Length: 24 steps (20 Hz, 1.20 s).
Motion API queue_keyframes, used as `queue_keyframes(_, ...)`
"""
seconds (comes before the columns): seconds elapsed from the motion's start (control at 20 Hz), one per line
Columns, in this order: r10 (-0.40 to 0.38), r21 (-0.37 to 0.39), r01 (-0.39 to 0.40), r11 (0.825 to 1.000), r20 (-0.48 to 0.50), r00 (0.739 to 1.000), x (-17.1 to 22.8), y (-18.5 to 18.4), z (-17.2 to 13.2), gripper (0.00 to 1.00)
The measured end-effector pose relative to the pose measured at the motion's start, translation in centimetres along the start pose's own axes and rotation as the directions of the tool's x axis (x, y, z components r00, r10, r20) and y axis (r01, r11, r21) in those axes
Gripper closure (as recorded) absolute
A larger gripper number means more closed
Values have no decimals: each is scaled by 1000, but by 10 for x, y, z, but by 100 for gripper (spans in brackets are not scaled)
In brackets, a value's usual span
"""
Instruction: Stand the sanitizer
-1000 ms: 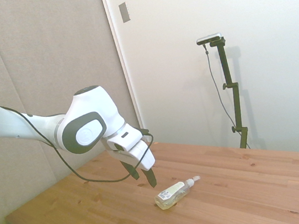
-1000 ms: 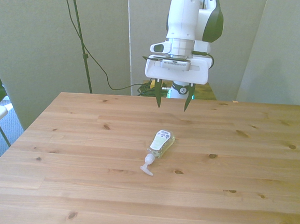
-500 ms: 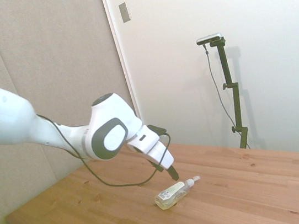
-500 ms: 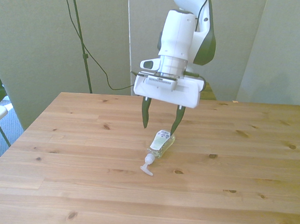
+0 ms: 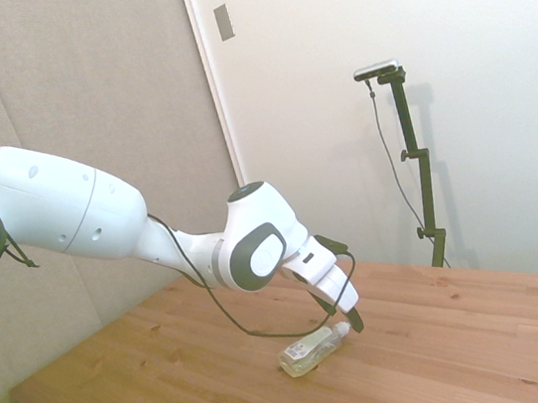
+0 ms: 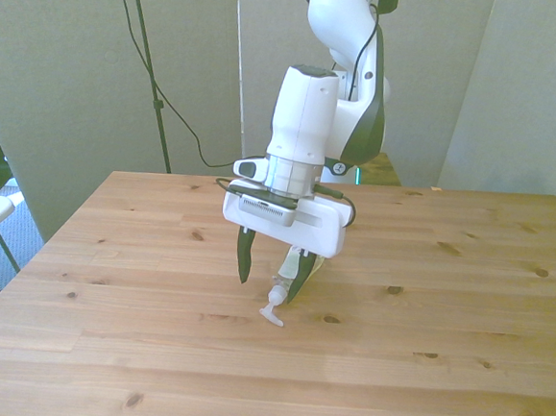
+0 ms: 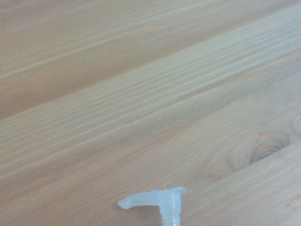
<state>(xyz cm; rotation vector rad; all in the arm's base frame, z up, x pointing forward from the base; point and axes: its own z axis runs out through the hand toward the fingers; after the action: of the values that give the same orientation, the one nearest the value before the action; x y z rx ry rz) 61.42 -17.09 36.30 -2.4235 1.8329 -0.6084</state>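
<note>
Lying beneath spread gripper [image 6: 269, 279]: sanitizer [image 5: 312, 349].

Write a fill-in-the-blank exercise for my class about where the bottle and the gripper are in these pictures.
1. The bottle is ____ on the table, not standing.
2. The gripper has its fingers ____.
3. The bottle's white nozzle points ____ the robot's base.
4. The gripper is positioned ____ the bottle.

Missing words: lying; open; away from; above

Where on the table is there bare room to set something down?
Almost everywhere: the table is bare along its near edge and toward both the front view's left and right sides. Only the middle is crowded, where the open gripper hangs over the lying sanitizer.
</note>
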Motion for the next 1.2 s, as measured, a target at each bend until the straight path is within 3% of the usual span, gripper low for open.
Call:
queue_keyframes(0.25, 10, -13, -10, 1000, 8, 1000, 2, -1, 15, 0)
queue_keyframes(0.3, 10, -15, -10, 1000, 9, 1000, 2, -1, 17, 100)
queue_keyframes(1.2, -7, -45, 11, 999, 91, 996, 12, -6, 22, 100)
